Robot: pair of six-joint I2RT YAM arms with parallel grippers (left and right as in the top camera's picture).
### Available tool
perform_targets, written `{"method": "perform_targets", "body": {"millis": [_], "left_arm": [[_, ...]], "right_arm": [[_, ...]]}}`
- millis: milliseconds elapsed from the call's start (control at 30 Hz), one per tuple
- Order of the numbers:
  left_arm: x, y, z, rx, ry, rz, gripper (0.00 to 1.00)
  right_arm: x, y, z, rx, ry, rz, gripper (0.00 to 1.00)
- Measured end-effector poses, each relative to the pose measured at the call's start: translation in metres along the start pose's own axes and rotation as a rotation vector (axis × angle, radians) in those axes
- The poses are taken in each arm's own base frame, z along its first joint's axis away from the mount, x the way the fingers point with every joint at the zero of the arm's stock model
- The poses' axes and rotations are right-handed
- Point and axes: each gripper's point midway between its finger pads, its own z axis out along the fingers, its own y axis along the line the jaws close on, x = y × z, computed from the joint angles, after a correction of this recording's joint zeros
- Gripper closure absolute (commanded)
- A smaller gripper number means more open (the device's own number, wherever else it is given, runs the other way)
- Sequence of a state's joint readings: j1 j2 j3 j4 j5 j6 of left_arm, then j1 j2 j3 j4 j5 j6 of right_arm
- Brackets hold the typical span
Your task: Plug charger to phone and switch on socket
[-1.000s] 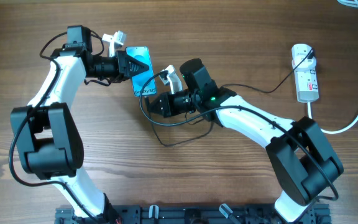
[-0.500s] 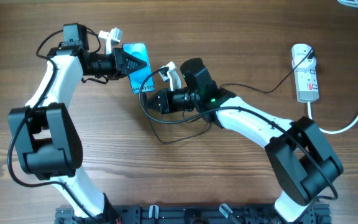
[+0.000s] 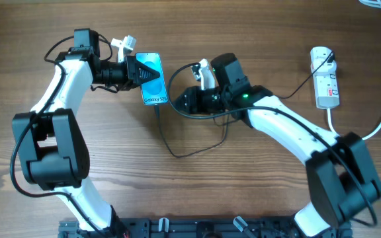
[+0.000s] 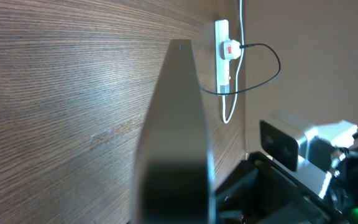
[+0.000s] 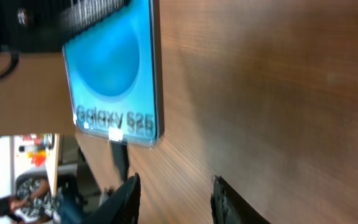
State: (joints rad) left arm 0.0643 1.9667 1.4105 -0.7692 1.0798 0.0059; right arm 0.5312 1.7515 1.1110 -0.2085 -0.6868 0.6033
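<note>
My left gripper [image 3: 136,70] is shut on the phone [image 3: 153,82], holding it by its upper end above the table. Its cyan screen [image 5: 112,67] with "Galaxy S25" faces the right wrist camera. In the left wrist view the phone [image 4: 176,124] shows edge-on as a dark slab. The charger cable [image 3: 170,149] hangs from the phone's lower end, where its connector [image 5: 119,157] sits, and loops across the table to the socket [image 3: 325,79]. My right gripper [image 3: 179,102] stands open just right of the phone, with nothing between its fingers [image 5: 129,199].
The socket [image 4: 223,57] shows its red switch [image 4: 230,48] far off in the left wrist view. Its thick white cord [image 3: 376,125] curves along the right edge. Loose black cable lies under the right arm.
My right gripper has opened, let go of the connector and drawn back to the right. The cable stays at the phone's lower end. The left gripper has kept hold of the phone.
</note>
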Motion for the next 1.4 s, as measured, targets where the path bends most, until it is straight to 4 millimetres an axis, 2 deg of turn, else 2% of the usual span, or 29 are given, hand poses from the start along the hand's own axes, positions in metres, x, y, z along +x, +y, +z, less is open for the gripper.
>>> {"method": "perform_targets", "body": {"millis": [33, 67, 100, 167, 200, 233, 333, 667, 1033, 1167, 1400], "left_arm": [[0.0, 0.0, 0.0, 0.0, 0.0, -0.001, 0.96], [0.0, 0.0, 0.0, 0.0, 0.0, 0.0, 0.96], [0.0, 0.0, 0.0, 0.0, 0.0, 0.0, 0.96], [0.0, 0.0, 0.0, 0.0, 0.0, -0.001, 0.96], [0.0, 0.0, 0.0, 0.0, 0.0, 0.0, 0.96], [0.0, 0.0, 0.0, 0.0, 0.0, 0.0, 0.96], [0.0, 0.0, 0.0, 0.0, 0.0, 0.0, 0.96], [0.0, -0.001, 0.0, 0.003, 0.001, -0.001, 0.96], [0.003, -0.002, 0.002, 0.004, 0.012, -0.006, 0.96], [0.007, -0.007, 0.011, 0.009, 0.035, 0.005, 0.96], [0.011, -0.012, 0.018, 0.013, 0.052, 0.014, 0.96]], "right_arm": [[0.004, 0.003, -0.005, 0.007, 0.011, -0.001, 0.61], [0.01, 0.004, -0.01, 0.022, 0.026, 0.0, 0.41], [0.015, 0.003, -0.015, 0.043, 0.04, 0.01, 0.29], [0.014, -0.001, -0.016, 0.065, 0.032, -0.006, 0.29], [0.013, -0.001, -0.016, 0.066, 0.027, -0.012, 0.45], [0.01, 0.001, -0.016, 0.061, 0.014, -0.027, 0.57], [0.003, 0.005, -0.016, 0.045, -0.01, -0.053, 0.51], [0.006, 0.004, -0.015, 0.051, -0.001, 0.007, 0.5], [0.037, 0.025, 0.004, 0.037, 0.083, -0.079, 0.3], [0.053, 0.026, 0.009, 0.057, 0.129, -0.11, 0.2], [0.065, 0.04, 0.025, 0.091, 0.114, -0.194, 0.19]]}}
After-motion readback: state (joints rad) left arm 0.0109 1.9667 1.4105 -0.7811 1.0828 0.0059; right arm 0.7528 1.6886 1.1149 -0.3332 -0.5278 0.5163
